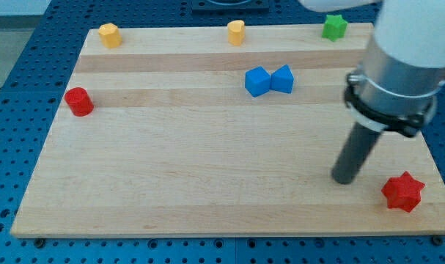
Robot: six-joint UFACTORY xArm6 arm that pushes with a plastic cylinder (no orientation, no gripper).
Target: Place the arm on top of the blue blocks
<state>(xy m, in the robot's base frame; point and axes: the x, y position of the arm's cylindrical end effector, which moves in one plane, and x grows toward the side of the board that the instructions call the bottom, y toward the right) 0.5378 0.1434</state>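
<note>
1. Nearest the camera, a red star-shaped block [403,192] is lying at the bottom right of the wooden surface [193,183], close to its front edge.
2. Just to the view's left of that star, the arm's dark rod is standing upright, its tip [344,180] resting on the wood, near the star but not touching it.
3. No claw is showing on this arm, only the rod below a grey collar, so nothing is being clamped or released.
4. Two blue blocks, a blue cube [257,81] and a blue block [282,78] of angular shape, are sitting side by side and touching, above the middle of the board, well apart from the tip toward the view's top left.
5. Along the top edge, a yellow block [109,34] is sitting at the left, a second yellow block [237,32] near the centre, and a green star-shaped block [334,27] at the right.
6. A red cylinder [79,101] is standing alone near the left edge.
</note>
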